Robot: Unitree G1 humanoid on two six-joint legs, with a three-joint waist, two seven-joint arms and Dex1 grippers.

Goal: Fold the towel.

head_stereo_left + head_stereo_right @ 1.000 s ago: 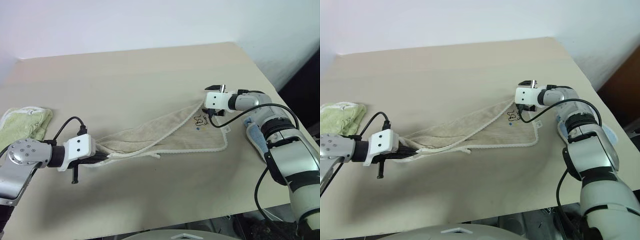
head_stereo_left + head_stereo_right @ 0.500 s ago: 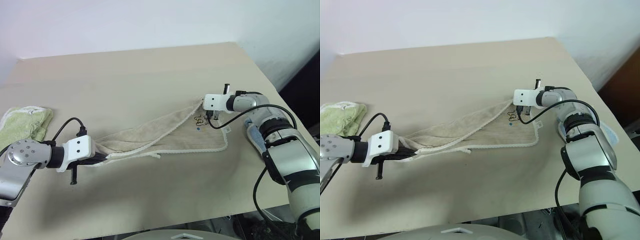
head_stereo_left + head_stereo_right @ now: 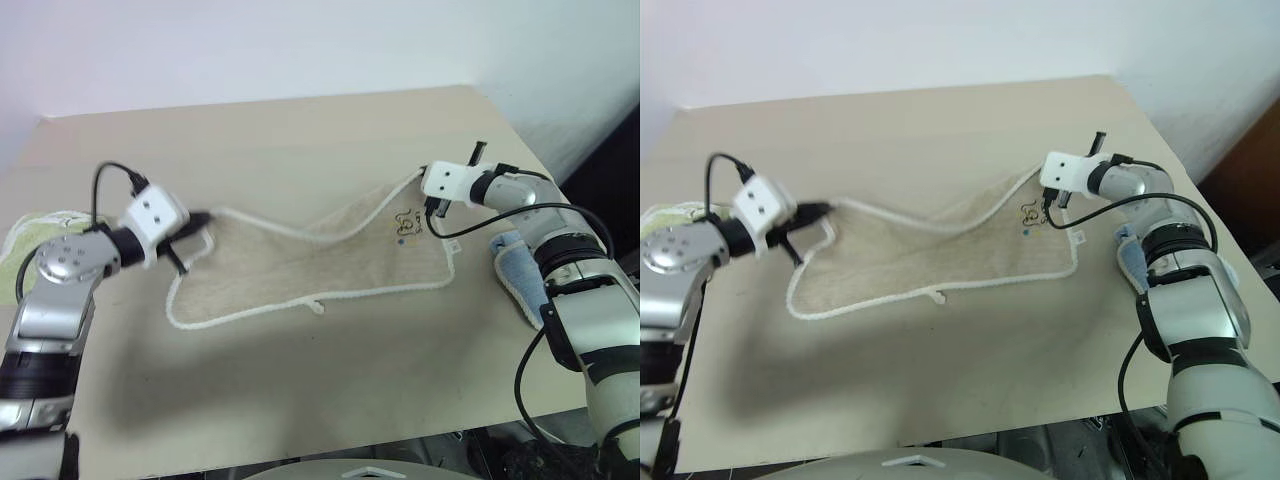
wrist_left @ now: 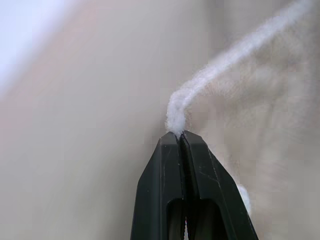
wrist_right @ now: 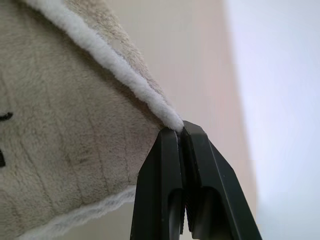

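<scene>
- The towel (image 3: 310, 260), beige with a white corded edge, lies in the middle of the table (image 3: 300, 130), with most of its cloth resting on the surface
- The left gripper (image 3: 205, 217) is closed on the far-left corner of the towel; in the left wrist view the two black fingers are pressed together and the white cord comes out from between their tips
- The right gripper (image 3: 432, 205) is closed on the far-right corner, close to the small dark printed mark (image 3: 406, 224); in the right wrist view the corded edge ends just between the tips of its fingers
- I think each gripper takes one corner of the same long edge so that this edge can be carried as one line, and the cloth will not bunch when it is folded
- The far edge sags between the two grippers, so it is not pulled tight; the near edge (image 3: 300, 305) lies flat on the table
- A light green towel (image 3: 20, 245) lies at the left border of the table, behind the left arm, and a light blue cloth (image 3: 515, 275) lies at the right border, under the right arm; both are apart from the beige one
- In my judgement the fold is not yet made, and the next move needs both corners to travel together toward the far side of the table
</scene>
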